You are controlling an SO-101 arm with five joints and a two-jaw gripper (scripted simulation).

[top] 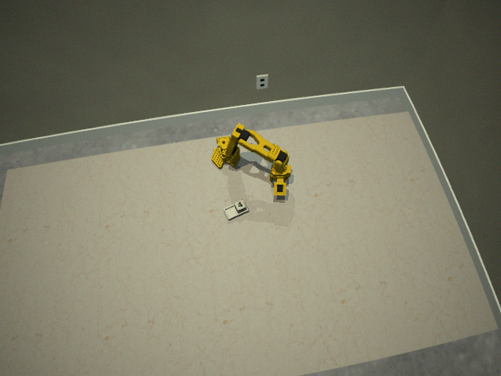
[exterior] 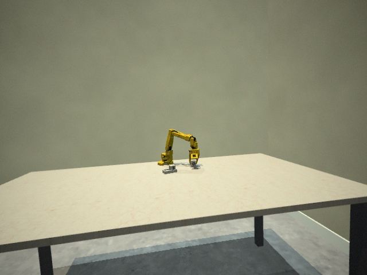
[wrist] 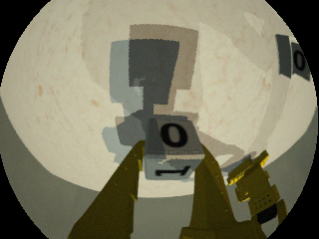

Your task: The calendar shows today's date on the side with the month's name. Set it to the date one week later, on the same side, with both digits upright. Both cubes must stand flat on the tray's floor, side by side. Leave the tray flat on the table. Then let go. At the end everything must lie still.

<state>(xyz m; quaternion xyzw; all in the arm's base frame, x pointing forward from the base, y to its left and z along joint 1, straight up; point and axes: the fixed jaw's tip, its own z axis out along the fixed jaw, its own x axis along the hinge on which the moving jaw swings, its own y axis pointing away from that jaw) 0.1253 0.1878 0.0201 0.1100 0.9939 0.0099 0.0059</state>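
Note:
My gripper (top: pixel 279 197) (exterior: pixel 194 165) (wrist: pixel 174 159) is shut on a grey date cube (wrist: pixel 174 135) (exterior: pixel 194 162). It holds the cube low over the table, to the right of the tray. In the wrist view the cube shows a 0 on its far face and a 1 on its near face. The small grey tray (top: pixel 230 211) (exterior: pixel 166 171) lies flat on the table in front of the arm's base. The second cube (top: pixel 241 204) (exterior: pixel 172 167) (wrist: pixel 295 60) stands in the tray's right half. It shows a 4 on top in the top view and a 0 in the wrist view.
The arm's yellow base (top: pixel 222 155) (exterior: pixel 164 160) stands behind the tray. The beige table top (top: pixel 282 283) stretches wide to the left, right and front, with its back edge close behind the base. A wall socket (top: pixel 261 81) is on the back wall.

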